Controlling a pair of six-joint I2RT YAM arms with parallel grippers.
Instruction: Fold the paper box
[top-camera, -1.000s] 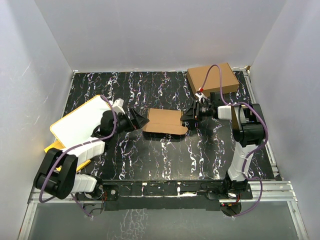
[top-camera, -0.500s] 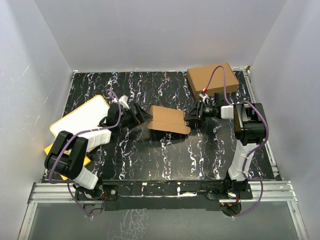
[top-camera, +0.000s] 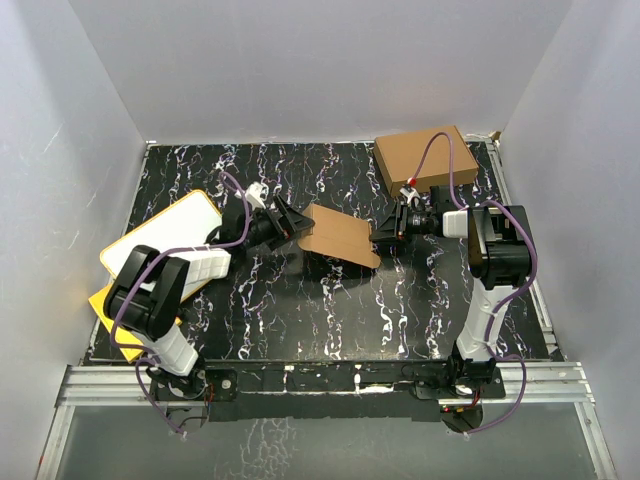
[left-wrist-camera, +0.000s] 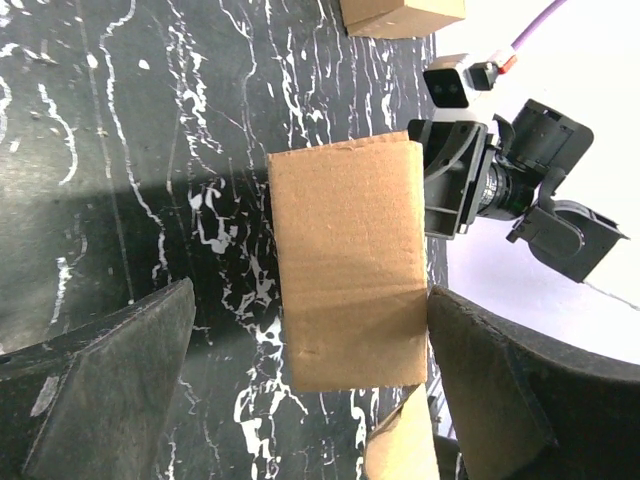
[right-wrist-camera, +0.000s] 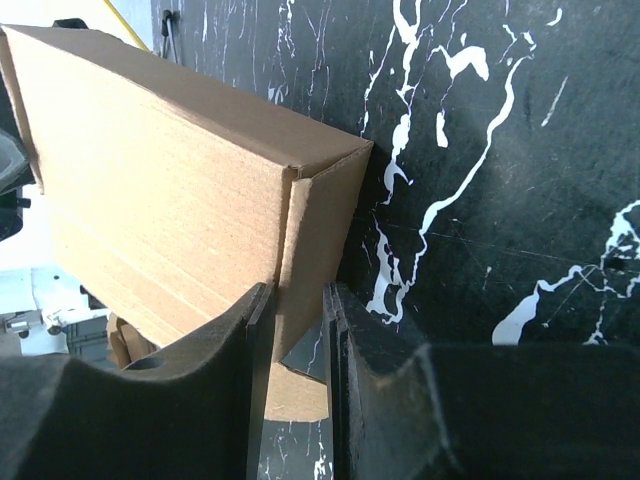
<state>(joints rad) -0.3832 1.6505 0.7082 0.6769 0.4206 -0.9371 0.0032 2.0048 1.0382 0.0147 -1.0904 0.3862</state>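
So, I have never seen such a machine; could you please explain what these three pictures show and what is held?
These are two robot arms bolted at the near edge of a black table. The wide picture looks down from above and behind them; the other two come from a camera on each wrist. In view are a partly folded brown paper box, a larger brown box far right, and a white board with a yellow rim at the left. The right gripper pinches one end of the paper box. The left gripper is wide open, facing the other end, holding nothing.
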